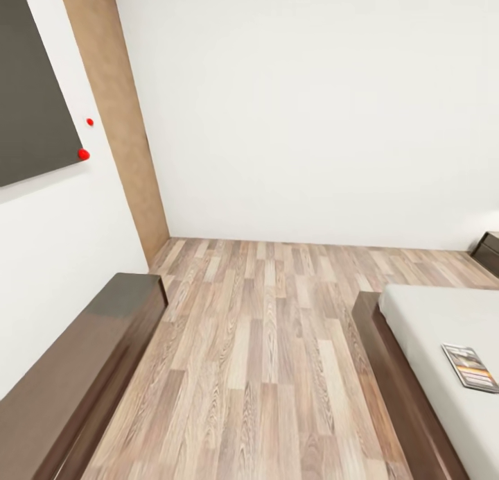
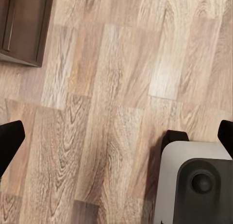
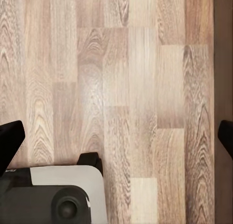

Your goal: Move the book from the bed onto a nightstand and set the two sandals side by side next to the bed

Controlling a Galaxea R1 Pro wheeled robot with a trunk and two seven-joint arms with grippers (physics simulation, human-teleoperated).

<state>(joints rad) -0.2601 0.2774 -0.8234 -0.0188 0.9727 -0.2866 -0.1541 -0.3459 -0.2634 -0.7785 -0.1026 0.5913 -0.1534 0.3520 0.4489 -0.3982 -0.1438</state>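
Note:
The book [image 1: 471,367], thin with a dark cover and an orange band, lies flat on the light-grey mattress of the bed [image 1: 430,320] at the right of the head view. The bed's dark wooden frame [image 1: 391,383] borders the plank floor. At the far right edge stands the corner of a dark nightstand [image 1: 489,251] against the white wall. The sandals are out of view. My left gripper [image 2: 116,139] hangs open over bare floor, black fingertips [image 2: 9,141] wide apart. My right gripper [image 3: 116,139] is also open above the planks.
A long low dark bench [image 1: 76,376] runs along the left wall; its corner [image 2: 22,25] shows in the left wrist view. A dark wall board [image 1: 28,98] with red dots hangs above. My grey base [image 2: 194,185] stands on the floor between bench and bed.

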